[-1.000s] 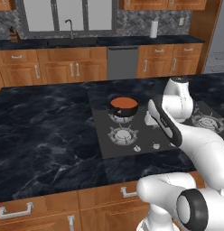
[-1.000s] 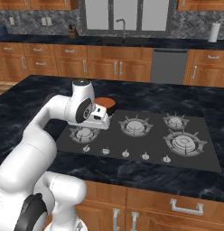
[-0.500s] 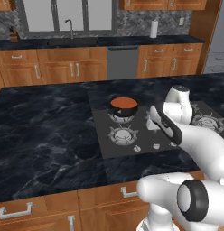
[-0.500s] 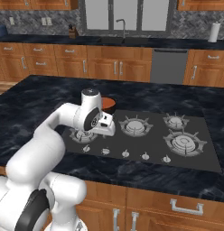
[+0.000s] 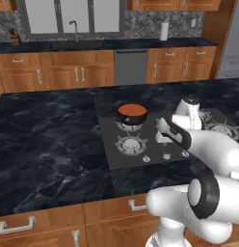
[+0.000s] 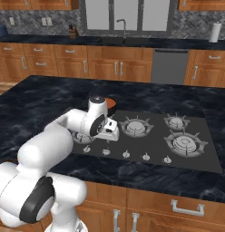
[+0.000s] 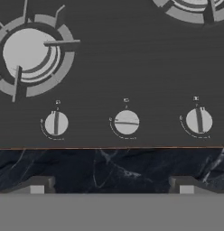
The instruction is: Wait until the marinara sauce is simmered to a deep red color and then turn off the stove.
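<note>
The marinara sauce [image 5: 132,109] is an orange-red disc in a small dark pot on the back left burner of the stove [image 5: 140,143]. In the right base view the arm hides most of the pot [image 6: 110,103]. My gripper [image 5: 162,139] hangs open over the stove's front edge, pointing down at the knob row [image 6: 110,137]. In the hand view my gripper [image 7: 111,187] is open, its fingertips [image 7: 39,185] wide apart over the black counter with nothing between them. Three silver knobs lie ahead: left [image 7: 56,123], middle [image 7: 126,122], right [image 7: 198,120]. The middle knob's mark lies sideways; the other two stand upright.
A grated burner [image 7: 30,52] sits just beyond the left knob. Three more burners, such as the large one [image 6: 184,144], fill the stove's right half. Black marbled countertop [image 5: 49,144] surrounds the stove. Cabinets, sink and dishwasher line the far wall.
The arm has swung down and forward, bringing the hand from beside the pot to low over the front knob row. The gripper stayed open.
</note>
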